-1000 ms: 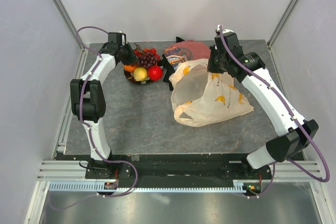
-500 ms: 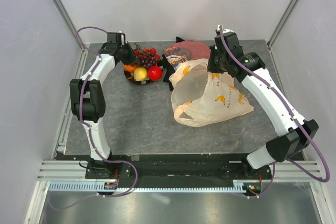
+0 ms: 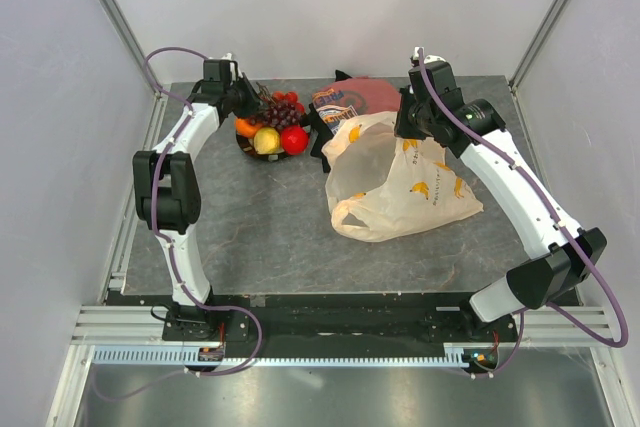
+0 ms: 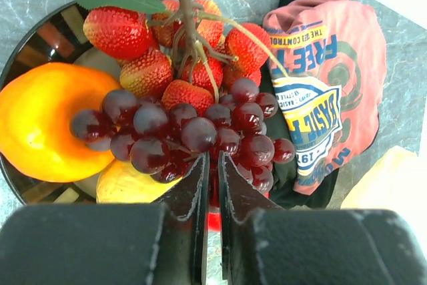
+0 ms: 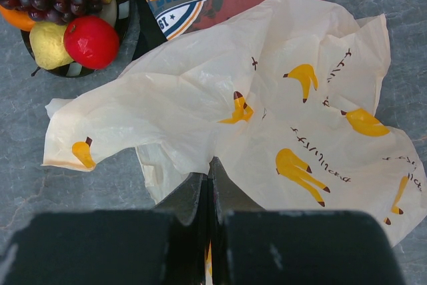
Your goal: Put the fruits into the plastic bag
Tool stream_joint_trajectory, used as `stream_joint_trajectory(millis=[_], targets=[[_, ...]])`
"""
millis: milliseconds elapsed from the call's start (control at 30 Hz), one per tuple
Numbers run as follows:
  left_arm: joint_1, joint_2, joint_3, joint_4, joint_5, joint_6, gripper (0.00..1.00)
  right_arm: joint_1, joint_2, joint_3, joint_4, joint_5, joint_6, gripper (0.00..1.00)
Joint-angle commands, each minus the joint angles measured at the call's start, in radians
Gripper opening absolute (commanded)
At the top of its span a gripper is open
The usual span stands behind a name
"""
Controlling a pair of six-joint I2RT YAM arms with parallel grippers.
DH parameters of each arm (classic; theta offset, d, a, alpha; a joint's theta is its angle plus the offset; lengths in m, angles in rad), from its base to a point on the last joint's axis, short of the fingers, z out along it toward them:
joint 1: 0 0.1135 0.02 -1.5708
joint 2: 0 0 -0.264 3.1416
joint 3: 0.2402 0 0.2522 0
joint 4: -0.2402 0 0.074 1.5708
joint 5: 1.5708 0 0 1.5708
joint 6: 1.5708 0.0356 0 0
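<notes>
My left jaws are almost together, with only a thin slit between them, at the near edge of the grapes [image 4: 187, 131]. The bunch lies on top of the other fruits in the plate [image 4: 20, 58], at the far left of the surface. I cannot tell if anything is really caught. Before lifting I want the pinch deeper in the bunch, because a single grape may slip. Then I would raise slowly, so the orange [image 4: 47, 121] and the strawberries [image 4: 120, 31] do not roll out. My right jaws are clenched on the edge of the plastic bag [image 5: 200, 91], near the plate; its mouth should stand high and wide.
</notes>
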Motion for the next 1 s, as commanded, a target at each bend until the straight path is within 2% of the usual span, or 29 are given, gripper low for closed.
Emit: stream_joint_trajectory(millis=[0,533,667,800,900,967], targets=[[0.008,-0.073,0.031,0.066,0.017,-0.038,0.02,-0.004,-0.022,0.019,0.035,-0.005,0.002,0.00],[0.012,-0.121,0.011,0.100,0.039,-0.039,0.02,-0.004,-0.023,0.017,0.040,-0.005,0.001,0.00],[0.012,-0.127,-0.038,0.057,-0.047,0.008,0.12,-0.004,-0.023,0.019,0.040,-0.004,0.001,0.00],[0.015,-0.130,-0.081,0.046,-0.038,0.007,0.30,-0.004,-0.022,0.019,0.040,-0.007,0.002,0.00],[0.017,-0.130,-0.098,0.046,-0.030,0.004,0.40,-0.005,-0.020,0.019,0.040,-0.008,0.002,0.00],[0.019,-0.129,-0.102,0.048,-0.029,-0.004,0.43,-0.004,-0.020,0.017,0.039,-0.008,0.002,0.00]])
